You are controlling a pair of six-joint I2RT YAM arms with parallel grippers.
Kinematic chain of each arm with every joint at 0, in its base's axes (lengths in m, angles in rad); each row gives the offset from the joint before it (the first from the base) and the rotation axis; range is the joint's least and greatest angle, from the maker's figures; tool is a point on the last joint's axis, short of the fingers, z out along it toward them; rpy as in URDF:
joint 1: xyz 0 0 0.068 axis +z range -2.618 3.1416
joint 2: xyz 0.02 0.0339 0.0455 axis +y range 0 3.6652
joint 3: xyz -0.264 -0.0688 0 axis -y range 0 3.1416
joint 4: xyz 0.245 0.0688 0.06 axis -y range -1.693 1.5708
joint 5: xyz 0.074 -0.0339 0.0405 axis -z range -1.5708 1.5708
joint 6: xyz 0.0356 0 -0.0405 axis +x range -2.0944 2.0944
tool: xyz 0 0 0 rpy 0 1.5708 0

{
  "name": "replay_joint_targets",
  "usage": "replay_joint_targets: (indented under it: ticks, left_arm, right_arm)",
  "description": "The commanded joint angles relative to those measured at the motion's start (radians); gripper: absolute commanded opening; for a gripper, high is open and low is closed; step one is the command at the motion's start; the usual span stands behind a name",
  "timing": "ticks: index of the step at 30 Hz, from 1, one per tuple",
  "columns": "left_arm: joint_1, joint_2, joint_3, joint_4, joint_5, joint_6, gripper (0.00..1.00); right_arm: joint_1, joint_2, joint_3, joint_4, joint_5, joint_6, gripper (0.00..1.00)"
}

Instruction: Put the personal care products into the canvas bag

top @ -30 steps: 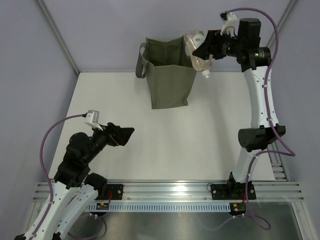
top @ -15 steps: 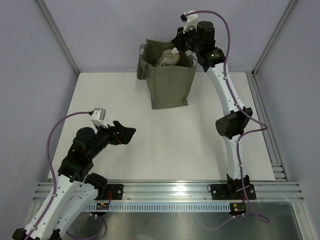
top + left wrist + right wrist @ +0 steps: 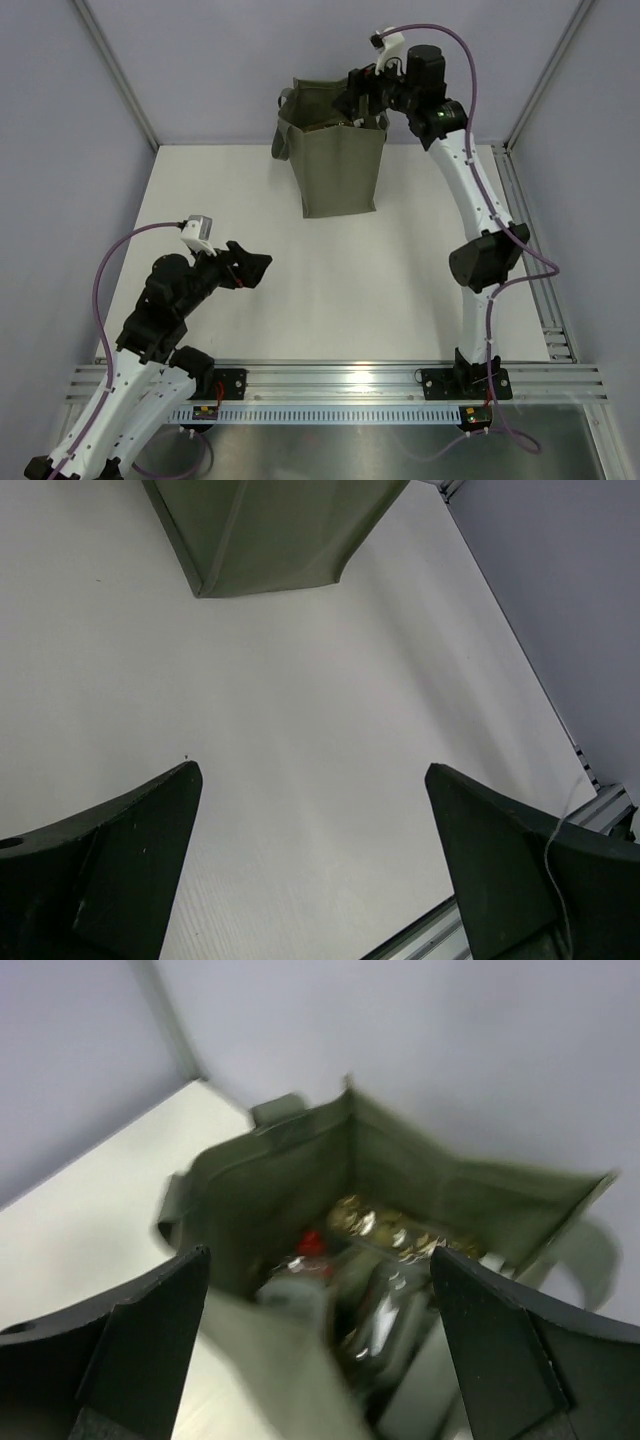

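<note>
Nearest me, the left tool (image 3: 255, 268) hangs over the tabletop (image 3: 400, 290), spread wide and holding nothing. At the far edge stands the canvas bag (image 3: 340, 170). The right tool (image 3: 362, 95) hovers over its mouth, also wide apart and empty, with the personal care products (image 3: 370, 1260) lying blurred inside.

The bag (image 3: 340, 165) was olive cloth, matt and softly creased. Inside it, blurred, a pouch (image 3: 375, 1222) looked crinkled and shiny like foil, and a clear bottle (image 3: 385, 1305) looked glossy. The worktop (image 3: 350, 280) was white, smooth and matt. My left tool (image 3: 310, 770) and right tool (image 3: 318, 1252) had matt black plastic fingers. The rail (image 3: 340, 380) was bare, bright metal.
</note>
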Motion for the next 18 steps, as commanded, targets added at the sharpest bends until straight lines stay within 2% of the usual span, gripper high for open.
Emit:
replay_joint_targets:
  ticks: [1,2,4,5,7,8,10,11,12,15,18]
  left_arm:
    - [0.004,0.004,0.034,0.045,-0.018,0.044,0.99]
    - [0.004,0.005,0.046,0.039,-0.029,0.055,0.99]
    - [0.004,0.005,0.055,0.016,-0.046,0.064,0.99]
    - [0.004,0.004,0.063,0.008,-0.055,0.072,0.99]
    - [0.004,-0.001,0.072,-0.022,-0.099,0.075,0.99]
    - [0.004,0.001,0.077,-0.035,-0.119,0.077,0.99]
    - [0.004,0.004,0.097,-0.081,-0.211,0.067,0.99]
    - [0.004,0.010,0.104,-0.099,-0.239,0.055,0.99]
    - [0.004,0.015,0.121,-0.125,-0.256,0.052,0.99]
    - [0.004,0.028,0.146,-0.167,-0.290,0.040,0.99]
    - [0.004,0.027,0.155,-0.191,-0.273,0.032,0.99]
  right_arm:
    - [-0.090,-0.261,-0.177,-0.065,-0.248,0.176,1.00]
    - [-0.118,-0.350,-0.321,-0.083,-0.274,0.199,1.00]
    - [-0.225,-0.450,-0.483,-0.076,-0.276,0.208,0.99]
    - [-0.266,-0.555,-0.631,-0.071,-0.242,0.202,0.99]
    - [-0.394,-0.648,-0.728,-0.102,-0.195,0.121,0.99]
    - [-0.418,-0.730,-0.794,-0.154,-0.071,0.089,1.00]
    - [-0.449,-0.811,-0.856,-0.206,0.087,0.012,0.99]
    - [-0.449,-0.888,-0.929,-0.211,0.240,-0.005,0.99]
    - [-0.449,-0.923,-0.969,-0.214,0.300,-0.033,0.99]
    - [-0.449,-1.090,-1.133,-0.251,0.430,-0.047,1.00]
    - [-0.449,-1.177,-1.216,-0.254,0.462,-0.015,1.00]
